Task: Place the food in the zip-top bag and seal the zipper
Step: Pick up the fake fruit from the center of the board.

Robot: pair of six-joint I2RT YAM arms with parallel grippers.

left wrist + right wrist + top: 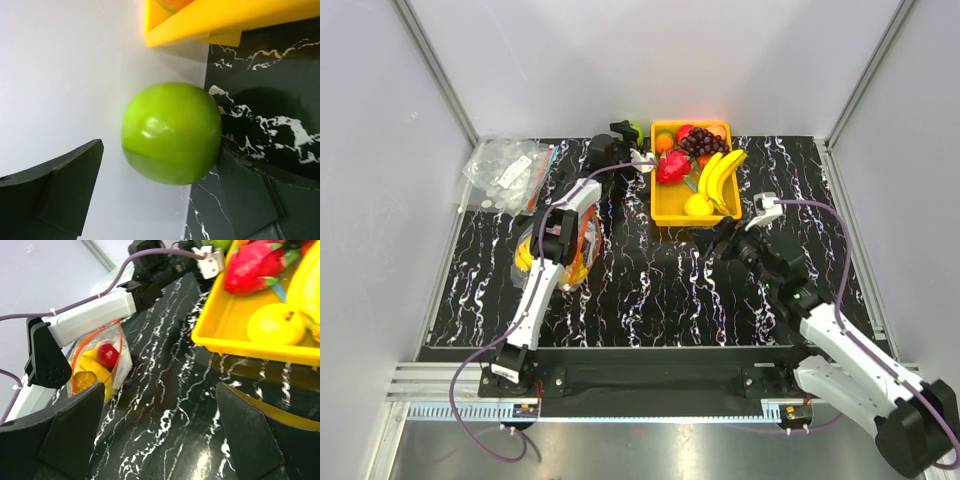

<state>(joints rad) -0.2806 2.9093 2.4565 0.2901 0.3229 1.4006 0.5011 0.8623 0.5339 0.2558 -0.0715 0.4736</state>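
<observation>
A green apple (pixel 172 132) lies against the white back wall, just left of the yellow tray (pixel 225 20). My left gripper (pixel 160 200) is open, with the apple just ahead of its fingertips and untouched; the top view shows this gripper (pixel 625 140) at the back. The zip-top bag (pixel 97 365) lies under the left arm and holds yellow pieces and a red fruit (pixel 107 354). Its red-orange zipper (pixel 120 345) curves in a loop. My right gripper (pixel 160 440) is open and empty over the table, before the tray's (pixel 665 205) front edge.
The tray holds bananas (pixel 720 175), grapes (pixel 702 140), a red fruit (pixel 672 165) and a yellow fruit (pixel 698 205). A pile of clear packets (pixel 505 170) lies at the back left. White walls close in the black marbled table (pixel 650 290) on three sides.
</observation>
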